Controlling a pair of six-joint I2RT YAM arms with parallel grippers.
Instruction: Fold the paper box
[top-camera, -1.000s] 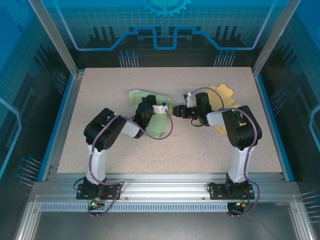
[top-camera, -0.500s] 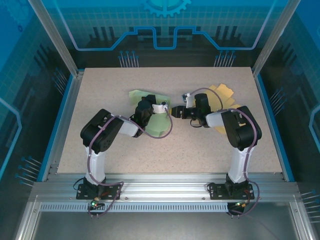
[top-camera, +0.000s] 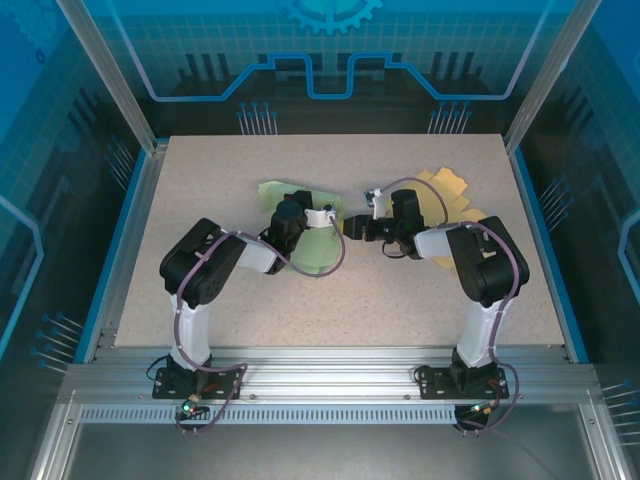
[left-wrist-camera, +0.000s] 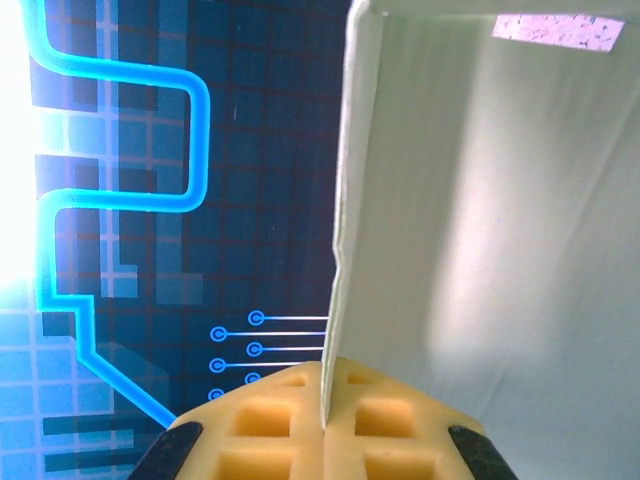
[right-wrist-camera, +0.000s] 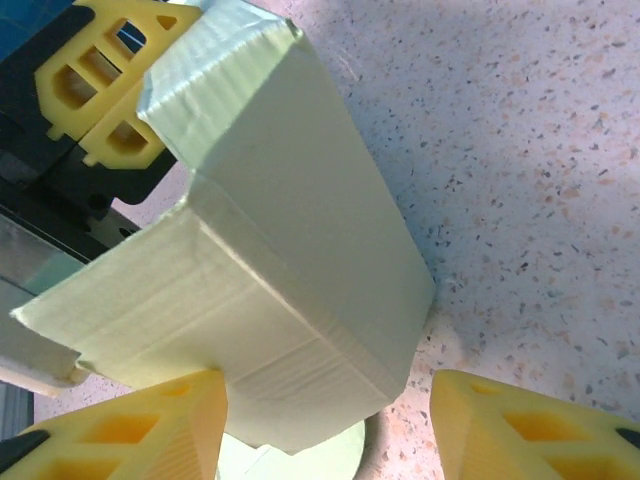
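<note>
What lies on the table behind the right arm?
Yellow paper sheets lie flat on the table, fanned out. The right arm covers their near part, so their number and full shape cannot be told.

Pale green paper box (top-camera: 320, 252), partly folded

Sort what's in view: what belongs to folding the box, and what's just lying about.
Job in hand: green paper box; left gripper, jaws shut on its edge; right gripper, jaws open near it.
Lying about: yellow paper sheets, far right.
</note>
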